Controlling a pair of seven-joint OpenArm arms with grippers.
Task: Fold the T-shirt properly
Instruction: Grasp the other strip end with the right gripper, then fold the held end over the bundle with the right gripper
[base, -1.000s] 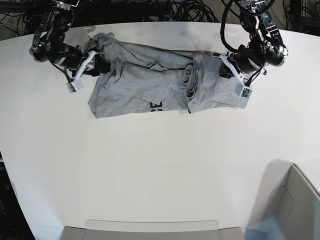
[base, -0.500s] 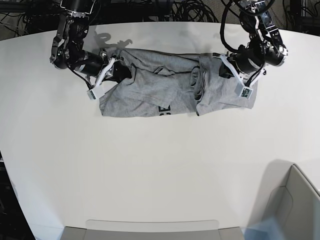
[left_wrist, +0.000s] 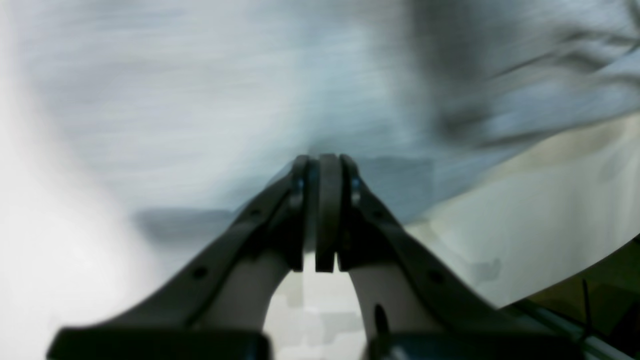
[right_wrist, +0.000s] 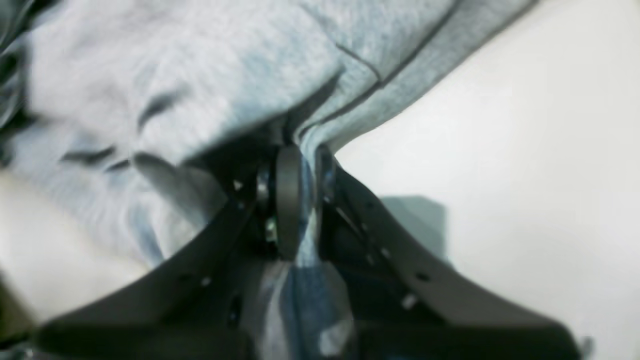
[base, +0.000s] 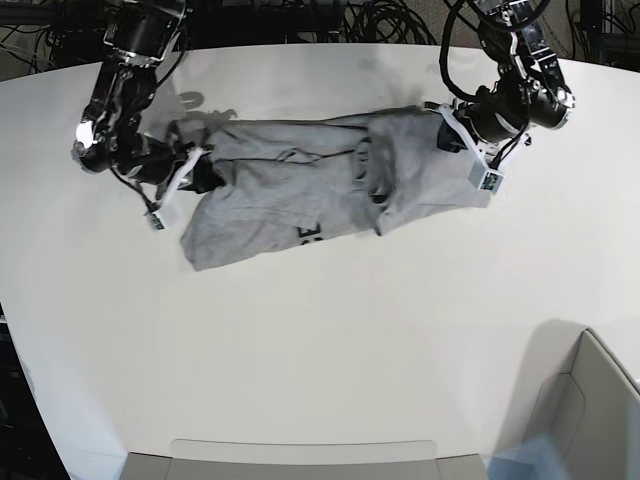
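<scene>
The light grey T-shirt (base: 290, 185) lies crumpled and stretched across the far part of the white table (base: 320, 340), with a bit of black lettering (base: 312, 233) showing at its front edge. My right gripper (base: 198, 172) is at the shirt's left end. In the right wrist view the gripper (right_wrist: 297, 167) is shut on a fold of the T-shirt (right_wrist: 175, 100), with cloth running between the jaws. My left gripper (base: 452, 135) is at the shirt's right end. In the left wrist view the gripper (left_wrist: 322, 167) is shut at the edge of the blurred cloth (left_wrist: 200, 100).
A grey bin (base: 590, 400) stands at the front right corner. A flat grey tray (base: 300, 455) sits at the front edge. Cables (base: 380, 20) lie beyond the table's far edge.
My right gripper has moved left and toward the front, dragging the shirt's left end with it. The shirt now lies slanted and further left. My left gripper shifted slightly back.
</scene>
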